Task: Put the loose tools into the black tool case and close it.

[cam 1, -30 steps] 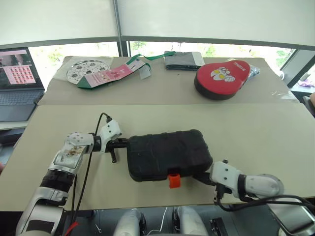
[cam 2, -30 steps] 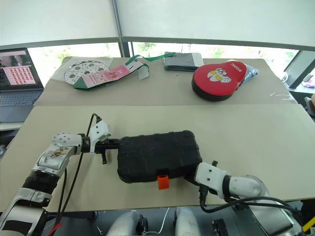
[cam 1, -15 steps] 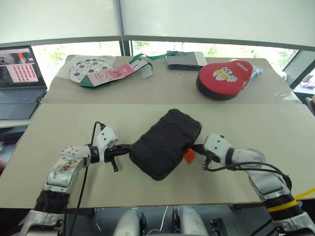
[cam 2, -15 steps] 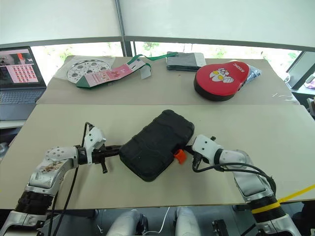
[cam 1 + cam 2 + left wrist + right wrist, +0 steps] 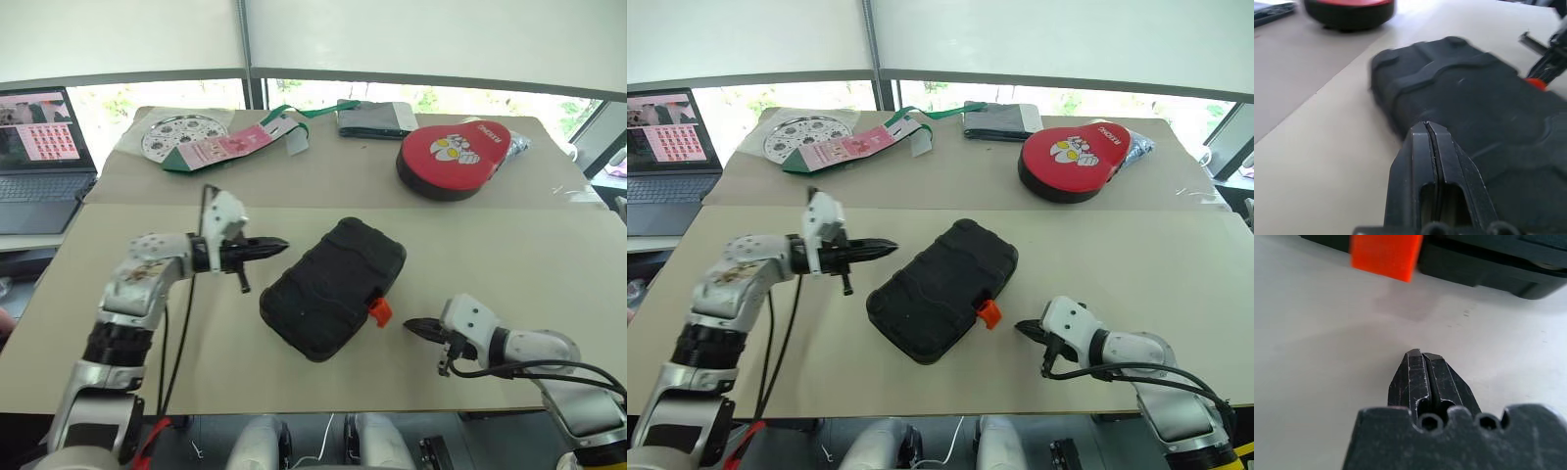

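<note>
Mid-bench your black tool case (image 5: pixel 333 287) lies closed and askew (orange latch (image 5: pixel 379 311) facing right gripper (image 5: pixel 409 326)); both grippers clenched empty, left gripper (image 5: pixel 279 244) above it.

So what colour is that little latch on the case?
Bright orange latch, clearest in the right wrist view.

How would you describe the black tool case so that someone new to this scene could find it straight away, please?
Look at the nearer beige table; the black tool case lies shut and slantwise at its middle, between the two grippers. It is the only black ribbed rectangular box, with a small orange latch on one long edge, unlike the red pad on the far table.
</note>
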